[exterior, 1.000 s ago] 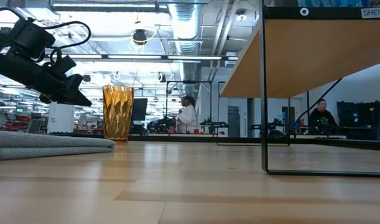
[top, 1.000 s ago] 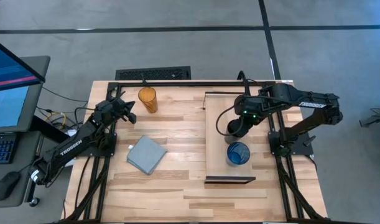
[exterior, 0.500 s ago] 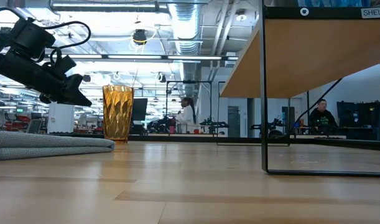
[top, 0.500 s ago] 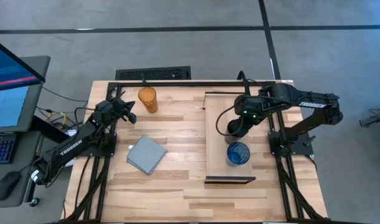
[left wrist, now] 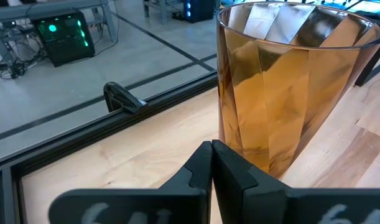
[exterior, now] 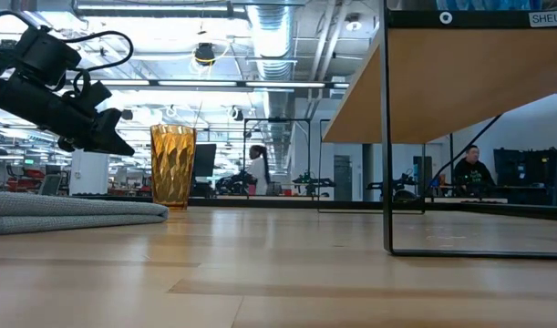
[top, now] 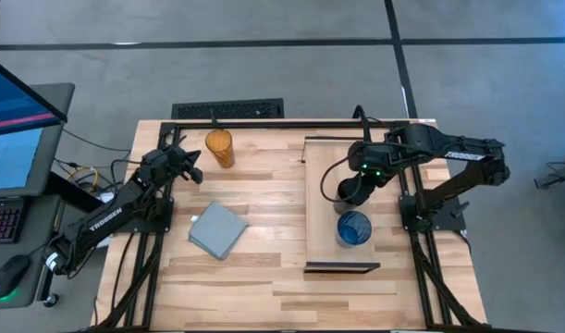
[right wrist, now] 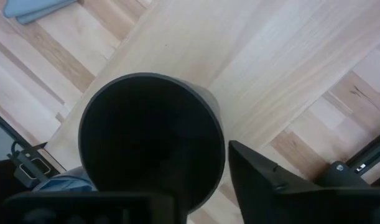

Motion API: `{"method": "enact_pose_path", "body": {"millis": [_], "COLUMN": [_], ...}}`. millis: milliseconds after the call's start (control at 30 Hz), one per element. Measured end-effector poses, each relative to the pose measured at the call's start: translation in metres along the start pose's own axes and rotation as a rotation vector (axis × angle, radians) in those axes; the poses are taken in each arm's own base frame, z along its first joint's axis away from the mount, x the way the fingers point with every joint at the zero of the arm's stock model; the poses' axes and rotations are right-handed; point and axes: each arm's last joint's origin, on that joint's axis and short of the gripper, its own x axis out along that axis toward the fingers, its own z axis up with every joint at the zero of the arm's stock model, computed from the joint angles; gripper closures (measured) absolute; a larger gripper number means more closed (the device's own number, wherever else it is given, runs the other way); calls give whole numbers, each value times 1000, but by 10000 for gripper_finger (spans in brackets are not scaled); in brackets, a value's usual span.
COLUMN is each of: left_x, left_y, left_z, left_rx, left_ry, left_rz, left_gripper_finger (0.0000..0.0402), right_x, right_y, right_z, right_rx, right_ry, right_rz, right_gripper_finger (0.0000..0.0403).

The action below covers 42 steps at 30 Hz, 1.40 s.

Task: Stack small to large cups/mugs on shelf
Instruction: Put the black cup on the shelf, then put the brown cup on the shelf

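The amber tumbler (top: 219, 148) stands upright on its base at the table's far left part and fills the left wrist view (left wrist: 289, 87). My left gripper (top: 191, 169) is shut and empty, a short way to the tumbler's left, pointing at it; it also shows in the low view (exterior: 123, 146). The shelf (top: 324, 185) stands on the table's right part. The blue cup (top: 353, 228) stands on the shelf. My right gripper (top: 356, 190) is over the shelf's middle, opening at the black cup (right wrist: 149, 140), just beyond the blue cup. My right gripper comes at the black cup from above, pointing down. One finger (right wrist: 264, 171) stands outside the cup's rim (right wrist: 219, 155); the other finger is inside it. The cup is upright, mouth up, over the shelf board (right wrist: 196, 50); whether its base rests on the board does not show.
A grey-blue folded cloth (top: 217, 229) lies on the table left of the shelf. The shelf's dark end brackets (top: 342, 268) stand at its near and far ends. In the low view the shelf's underside (exterior: 415, 82) and a bracket leg (exterior: 386, 137) show at the right.
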Motion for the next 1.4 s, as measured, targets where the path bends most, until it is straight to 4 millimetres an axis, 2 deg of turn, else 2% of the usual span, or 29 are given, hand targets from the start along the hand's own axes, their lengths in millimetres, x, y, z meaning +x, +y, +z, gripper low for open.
{"method": "enact_pose_path", "body": {"millis": [200,367,667,933,1067,1400], "left_x": [0,0,0,0,0,-1], "left_y": [0,0,0,0,0,0], "left_z": [0,0,0,0,2,13], "left_rx": [-1,0,-1,-11,-44,-153], "left_ry": [0,0,0,-3,-26,-148], "left_rz": [0,0,0,1,0,-9], "left_gripper_finger": [401,401,401,401,401,401], "right_x": [0,-1,-42,-86,-94,-121], "right_y": [0,0,-7,-28,-41,-93], "right_z": [0,1,11,24,36,45], "right_rx": [-4,-46,-37,-253,-219,-360], "right_ry": [0,-16,-176,-419,-518,-642], "right_rz": [1,2,61,-23,-111,-283], "right_gripper_finger": [225,201,194,197,198,198]}}
